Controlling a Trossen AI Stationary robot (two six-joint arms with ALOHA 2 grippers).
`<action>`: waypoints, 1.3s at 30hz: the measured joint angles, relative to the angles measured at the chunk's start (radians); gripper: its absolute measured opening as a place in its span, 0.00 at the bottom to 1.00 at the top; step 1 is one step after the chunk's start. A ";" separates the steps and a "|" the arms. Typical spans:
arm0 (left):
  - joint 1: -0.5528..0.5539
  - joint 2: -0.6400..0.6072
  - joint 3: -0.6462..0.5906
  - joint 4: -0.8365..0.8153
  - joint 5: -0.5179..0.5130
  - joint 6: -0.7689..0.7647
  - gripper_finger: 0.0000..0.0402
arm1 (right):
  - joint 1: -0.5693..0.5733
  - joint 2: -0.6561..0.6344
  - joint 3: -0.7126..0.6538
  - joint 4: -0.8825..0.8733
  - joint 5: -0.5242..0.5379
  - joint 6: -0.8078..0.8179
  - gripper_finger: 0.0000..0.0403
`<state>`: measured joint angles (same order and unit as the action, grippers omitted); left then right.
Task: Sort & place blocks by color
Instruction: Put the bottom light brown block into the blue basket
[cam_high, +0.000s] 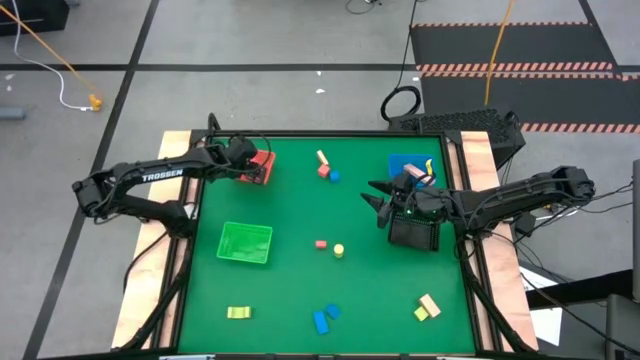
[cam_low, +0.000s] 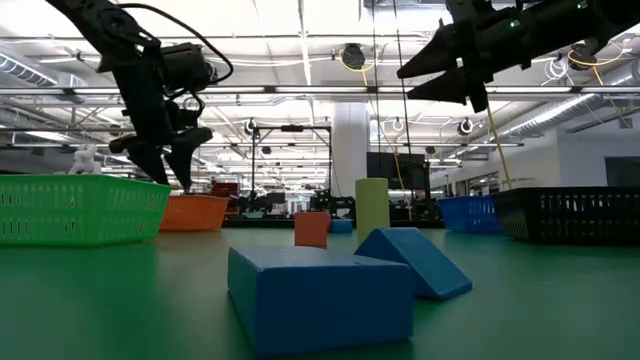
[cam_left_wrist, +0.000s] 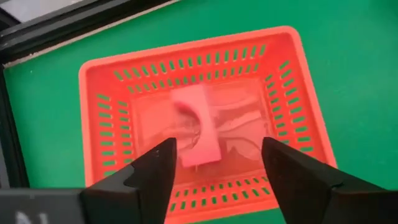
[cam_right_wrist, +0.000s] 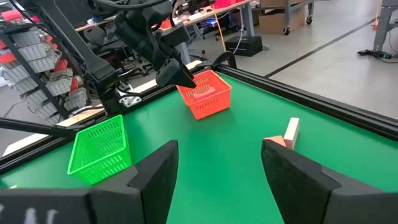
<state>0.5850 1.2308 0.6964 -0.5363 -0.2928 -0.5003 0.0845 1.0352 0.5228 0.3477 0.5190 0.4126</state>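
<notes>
1. Up close, two blue blocks (cam_low: 320, 295) lie touching at the near edge of the green bench (cam_high: 290, 290).
2. Mid-bench, the right claw (cam_high: 378, 199) hangs with its fingers spread, nothing in them.
3. Far side, the left claw (cam_left_wrist: 217, 163) is parted over the red basket (cam_left_wrist: 99, 118), and a pink block (cam_left_wrist: 198, 127) sits loose inside.

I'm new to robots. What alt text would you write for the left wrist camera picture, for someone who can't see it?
A pink block lies inside a red basket on a green table, seen from just above. The left gripper hovers over it, its two dark fingers spread open with nothing between them.
</notes>
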 joint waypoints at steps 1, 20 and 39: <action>0.000 0.000 0.000 0.010 0.000 0.019 0.62 | 0.000 0.000 0.000 0.000 0.000 -0.003 0.55; -0.434 -0.052 0.003 0.429 0.250 0.220 0.61 | 0.076 0.000 0.000 0.052 -0.077 -0.015 0.55; -0.856 -0.051 0.003 0.620 0.239 0.304 0.61 | 0.367 0.248 0.099 0.175 -0.068 0.002 0.55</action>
<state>-0.2707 1.1793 0.6994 0.0832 -0.0536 -0.1963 0.4519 1.2834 0.6219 0.5228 0.4515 0.4148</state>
